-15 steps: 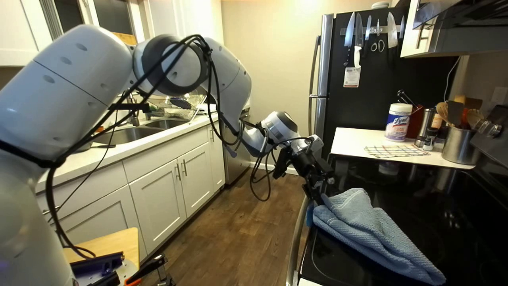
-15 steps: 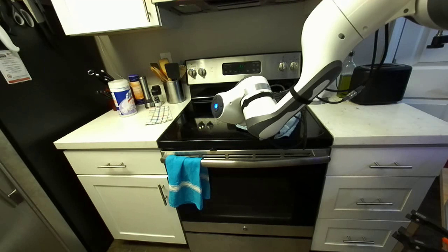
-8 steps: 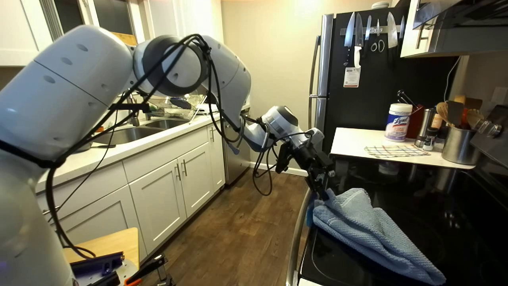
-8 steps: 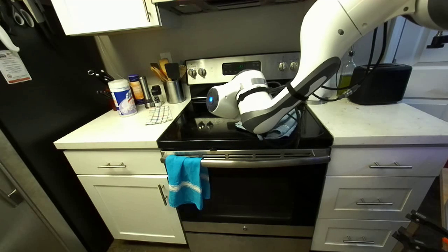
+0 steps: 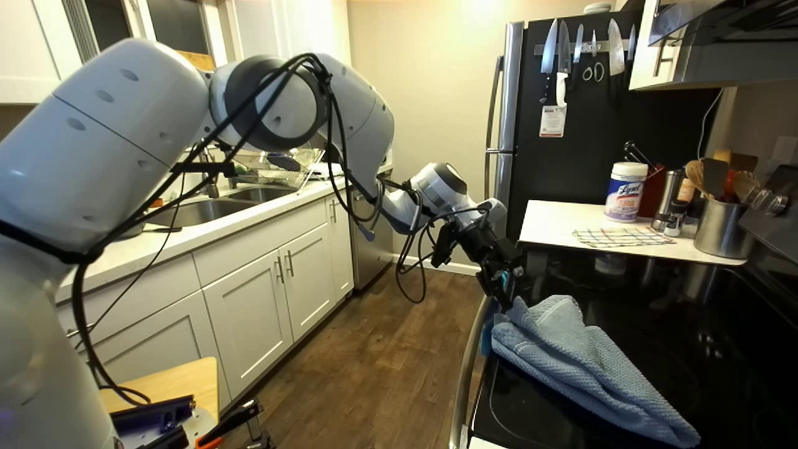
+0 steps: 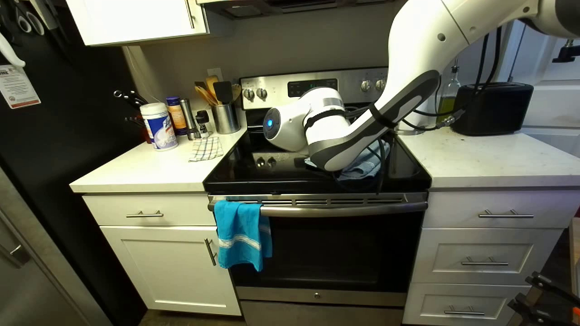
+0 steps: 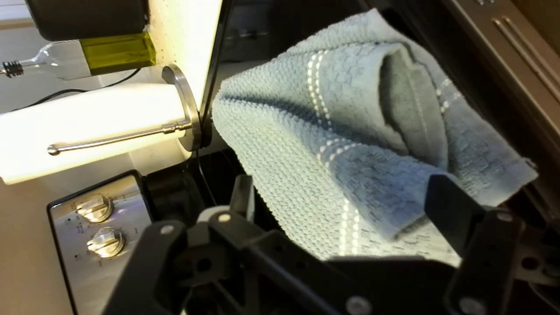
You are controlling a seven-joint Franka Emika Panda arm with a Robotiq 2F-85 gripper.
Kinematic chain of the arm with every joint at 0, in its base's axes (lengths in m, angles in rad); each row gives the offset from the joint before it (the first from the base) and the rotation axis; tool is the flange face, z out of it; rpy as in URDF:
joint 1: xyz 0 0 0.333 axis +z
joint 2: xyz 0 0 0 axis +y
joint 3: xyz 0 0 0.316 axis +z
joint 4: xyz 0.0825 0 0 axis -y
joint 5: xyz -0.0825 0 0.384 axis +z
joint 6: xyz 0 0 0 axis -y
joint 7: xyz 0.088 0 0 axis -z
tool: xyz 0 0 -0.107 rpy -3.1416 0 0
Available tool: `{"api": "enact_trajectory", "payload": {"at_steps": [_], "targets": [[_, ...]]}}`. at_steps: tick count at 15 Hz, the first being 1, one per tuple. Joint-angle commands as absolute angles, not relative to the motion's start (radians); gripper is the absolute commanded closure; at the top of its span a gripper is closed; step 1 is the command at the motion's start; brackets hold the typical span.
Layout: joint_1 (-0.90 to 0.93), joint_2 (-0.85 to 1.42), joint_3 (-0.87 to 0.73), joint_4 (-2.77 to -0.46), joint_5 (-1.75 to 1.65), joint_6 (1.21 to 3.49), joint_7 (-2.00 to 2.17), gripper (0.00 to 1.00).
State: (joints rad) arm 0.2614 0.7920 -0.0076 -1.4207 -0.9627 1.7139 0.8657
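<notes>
A blue-grey towel (image 5: 586,368) lies bunched and folded on the black glass cooktop (image 5: 629,312), showing dotted white stripes in the wrist view. My gripper (image 7: 343,190) is open over this towel (image 7: 284,144), with a folded flap in the space between its widely parted fingers. One finger (image 7: 450,205) overlaps the cloth in the picture; the opposite fingertip stands just past the towel's edge. In an exterior view the gripper (image 5: 508,304) is at the towel's raised corner; whether it touches, I cannot tell. Elsewhere the arm hides the gripper and part of the towel (image 6: 367,163).
A turquoise towel (image 6: 242,235) hangs on the oven handle (image 6: 344,211). Beside the stove stand a wipes canister (image 6: 158,127) and a utensil holder (image 6: 225,118). An oil bottle (image 7: 118,52), paper towel holder (image 7: 188,109) and stove knobs (image 7: 105,242) appear in the wrist view.
My gripper has risen a little and shifted toward the fridge side. The blue-grey towel looks unmoved, and the fingers have stayed open.
</notes>
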Motion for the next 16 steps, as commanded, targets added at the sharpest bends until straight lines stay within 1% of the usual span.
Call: {"api": "enact_trajectory", "payload": {"at_steps": [1,6,16], "targets": [[0.233,0.77,0.021,-1.461,-0.911,1.769,0.801,0.0],[0.226,0.765,0.017,-1.477,-0.853,1.81,0.752,0.0],[0.214,0.752,0.0,-1.49,-0.806,1.821,0.742,0.0]]}}
